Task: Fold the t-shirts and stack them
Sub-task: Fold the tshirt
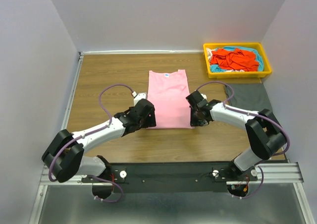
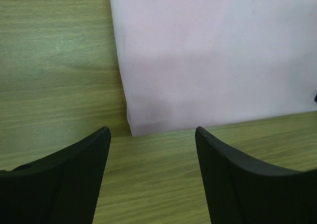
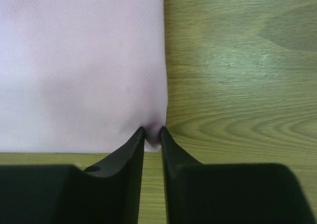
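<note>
Progress early: light pink t-shirt flat mid-table, right gripper clamped on its near-right corner, left gripper apart beside near-left; orange-red t-shirt, turquoise t-shirt crumpled in yellow tray, dark grey t-shirt alongside, unstacked.

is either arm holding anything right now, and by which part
The right tool pinches the pink shirt by its near right hem corner. The left tool is open and holds nothing, just short of the near left corner.
</note>
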Tool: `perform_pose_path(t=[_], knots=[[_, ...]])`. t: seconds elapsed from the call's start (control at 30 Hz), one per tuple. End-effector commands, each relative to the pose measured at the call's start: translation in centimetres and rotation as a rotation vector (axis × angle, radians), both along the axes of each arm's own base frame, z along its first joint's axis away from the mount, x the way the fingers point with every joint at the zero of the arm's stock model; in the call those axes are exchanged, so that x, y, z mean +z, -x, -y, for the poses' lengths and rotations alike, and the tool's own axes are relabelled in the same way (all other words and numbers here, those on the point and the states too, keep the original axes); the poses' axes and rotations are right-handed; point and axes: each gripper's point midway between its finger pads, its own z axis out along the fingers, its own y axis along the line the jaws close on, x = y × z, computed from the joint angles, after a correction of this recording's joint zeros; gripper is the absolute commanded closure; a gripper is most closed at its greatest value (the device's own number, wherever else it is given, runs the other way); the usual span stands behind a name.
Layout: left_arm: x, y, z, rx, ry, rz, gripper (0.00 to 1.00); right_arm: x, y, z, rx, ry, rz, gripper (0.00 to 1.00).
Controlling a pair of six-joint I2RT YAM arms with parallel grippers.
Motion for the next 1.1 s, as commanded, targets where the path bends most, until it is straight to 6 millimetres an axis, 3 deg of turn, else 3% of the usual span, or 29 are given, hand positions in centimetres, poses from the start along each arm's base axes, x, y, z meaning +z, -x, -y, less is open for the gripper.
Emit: perform_pose_path(t=[0.0, 0.13, 0.27, 0.53, 0.77, 1.07], knots=[[0.8, -0.4, -0.1, 0.008, -0.025, 0.013, 0.23, -3.7, 3.8, 3.1, -0.013, 0.139, -0.143, 0.76], [0.7, -0.2, -0.1, 0.003, -0.043, -0.01, 0.23, -3.9, 4.3, 3.5, -0.011, 0.15, -0.148, 0.92], [-0.4, 0.3, 0.0, -0.013, -0.073, -0.068, 0.23, -3.5, 4.3, 3.4, -0.003, 0.145, -0.134, 0.99], [-2.1, 0.8, 0.2, -0.026, -0.127, -0.144, 0.24, -3.2, 4.1, 3.1, 0.009, 0.13, -0.125, 0.99], [-2.2, 0.4, 0.2, -0.001, -0.14, -0.139, 0.41, -3.2, 4.3, 3.1, 0.018, 0.122, -0.126, 0.99], [-3.1, 0.2, 0.1, 0.008, -0.163, -0.154, 0.48, -3.4, 4.5, 3.1, 0.025, 0.118, -0.129, 0.99]])
